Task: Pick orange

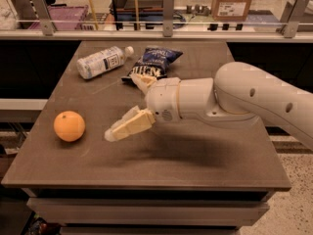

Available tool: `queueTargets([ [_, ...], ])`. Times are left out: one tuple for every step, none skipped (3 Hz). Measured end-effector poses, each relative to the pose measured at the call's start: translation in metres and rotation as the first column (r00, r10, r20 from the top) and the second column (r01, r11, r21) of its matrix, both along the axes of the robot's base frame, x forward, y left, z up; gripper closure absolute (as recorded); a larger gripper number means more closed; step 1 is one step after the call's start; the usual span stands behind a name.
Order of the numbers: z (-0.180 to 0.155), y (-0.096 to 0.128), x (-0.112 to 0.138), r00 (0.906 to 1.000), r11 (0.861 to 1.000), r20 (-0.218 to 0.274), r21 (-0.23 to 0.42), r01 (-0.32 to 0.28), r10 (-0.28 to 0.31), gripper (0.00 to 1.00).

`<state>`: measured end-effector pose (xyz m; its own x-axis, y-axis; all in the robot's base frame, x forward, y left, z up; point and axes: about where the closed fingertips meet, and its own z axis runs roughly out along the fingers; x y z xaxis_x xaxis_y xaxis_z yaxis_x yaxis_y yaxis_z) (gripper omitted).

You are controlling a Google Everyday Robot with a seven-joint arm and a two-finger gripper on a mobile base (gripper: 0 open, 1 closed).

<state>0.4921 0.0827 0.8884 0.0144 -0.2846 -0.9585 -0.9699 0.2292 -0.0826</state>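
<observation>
The orange (69, 126) is a round bright orange fruit resting on the dark table (195, 165) near its front left. My gripper (121, 106) hangs over the middle of the table, to the right of the orange and apart from it. Its jaws are spread wide and empty. The near finger (128, 126) points left toward the orange, and the far finger (140, 82) points toward the back. The white arm (244, 99) comes in from the right.
A plastic bottle (100, 61) lies on its side at the back left of the table. A dark blue chip bag (155, 62) lies just behind the gripper. A railing with glass (166, 28) runs behind the table. The table's front edge is near.
</observation>
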Motion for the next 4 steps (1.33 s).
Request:
queueTargets([
  [-0.006,0.02,-0.003,0.9995,1.0,-0.019,0.007,-0.024,0.024,0.0],
  [-0.015,0.068,-0.013,0.9995,0.999,0.001,0.011,-0.031,0.031,0.0],
  [-0.014,0.071,-0.014,0.9993,0.999,0.002,0.012,-0.037,0.037,0.0],
  [-0.017,0.079,-0.013,0.9986,0.999,-0.002,0.012,-0.052,0.052,0.0],
])
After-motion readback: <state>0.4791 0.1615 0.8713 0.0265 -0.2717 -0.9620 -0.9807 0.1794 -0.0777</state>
